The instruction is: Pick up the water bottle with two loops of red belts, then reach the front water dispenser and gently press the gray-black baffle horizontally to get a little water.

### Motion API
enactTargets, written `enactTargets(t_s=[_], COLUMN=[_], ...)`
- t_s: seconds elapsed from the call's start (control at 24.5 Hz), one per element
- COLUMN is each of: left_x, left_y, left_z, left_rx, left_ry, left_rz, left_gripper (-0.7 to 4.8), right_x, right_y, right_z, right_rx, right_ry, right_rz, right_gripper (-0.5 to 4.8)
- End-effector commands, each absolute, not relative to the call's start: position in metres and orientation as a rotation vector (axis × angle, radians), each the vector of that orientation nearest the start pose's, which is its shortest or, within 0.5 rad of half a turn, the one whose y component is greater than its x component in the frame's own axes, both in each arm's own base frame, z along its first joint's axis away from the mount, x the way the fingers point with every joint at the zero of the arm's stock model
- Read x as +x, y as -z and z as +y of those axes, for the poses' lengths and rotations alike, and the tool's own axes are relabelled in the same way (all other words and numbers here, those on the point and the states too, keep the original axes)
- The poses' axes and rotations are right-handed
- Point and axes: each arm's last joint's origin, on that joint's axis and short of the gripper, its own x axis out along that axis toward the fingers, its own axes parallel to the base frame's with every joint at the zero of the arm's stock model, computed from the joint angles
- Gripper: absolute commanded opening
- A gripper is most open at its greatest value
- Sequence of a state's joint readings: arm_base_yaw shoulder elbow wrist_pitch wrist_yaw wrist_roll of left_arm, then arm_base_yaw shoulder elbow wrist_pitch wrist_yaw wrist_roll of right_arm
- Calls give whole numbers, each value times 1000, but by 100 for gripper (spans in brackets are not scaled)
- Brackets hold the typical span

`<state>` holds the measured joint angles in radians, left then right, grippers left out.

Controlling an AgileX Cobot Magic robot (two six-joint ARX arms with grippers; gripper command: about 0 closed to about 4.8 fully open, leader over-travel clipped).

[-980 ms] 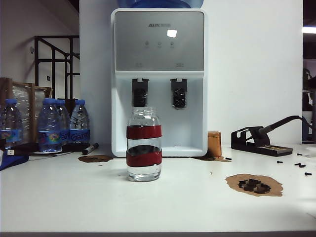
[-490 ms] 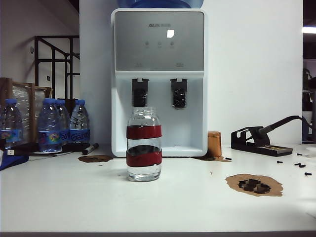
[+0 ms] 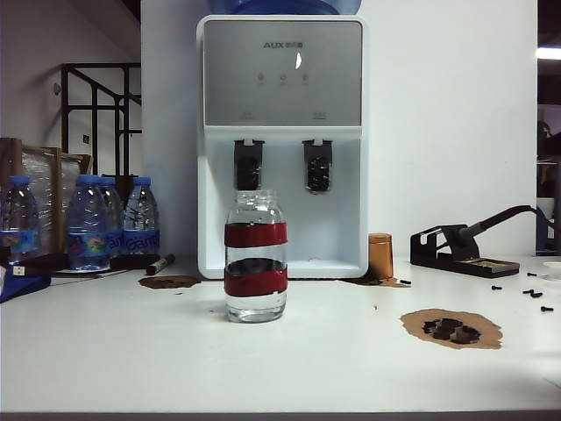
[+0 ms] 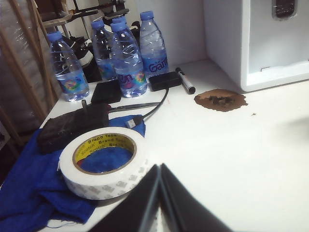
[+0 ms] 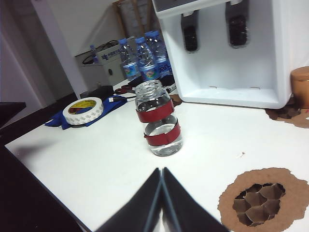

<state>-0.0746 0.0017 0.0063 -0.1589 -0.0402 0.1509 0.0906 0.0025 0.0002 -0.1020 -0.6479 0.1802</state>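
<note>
The right gripper (image 5: 161,193) sits closed at the table's near edge, the left gripper (image 4: 160,193) likewise shut. The water bottle (image 3: 255,256) stands upright mid-table, just before the water dispenser (image 3: 282,145). Approaching with closed jaws would likely topple it.

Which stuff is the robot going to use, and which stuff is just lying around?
Using: water bottle, water dispenser, gray-black baffle, left hand and right hand, both shut.
Lying around: blue-capped bottles, tape roll, marker, soldering stand.
</note>
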Motion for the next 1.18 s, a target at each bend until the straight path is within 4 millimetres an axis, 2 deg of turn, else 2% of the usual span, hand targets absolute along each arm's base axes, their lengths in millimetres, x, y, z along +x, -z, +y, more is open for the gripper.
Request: enactTargets(t_s=[0.04,1.18], left_x=[96,96], left_y=[-150,-150], left_z=[-6,-6], left_rx=[166,165], left_ry=[46,47], left_rz=[148,148], left_gripper=[-4,-4], right_x=[90,90], right_y=[-153,-153], right_z=[26,26], right_rx=[201,185], right_ry=[-710,-712], right_rz=[167,160], right_gripper=[-1,-1])
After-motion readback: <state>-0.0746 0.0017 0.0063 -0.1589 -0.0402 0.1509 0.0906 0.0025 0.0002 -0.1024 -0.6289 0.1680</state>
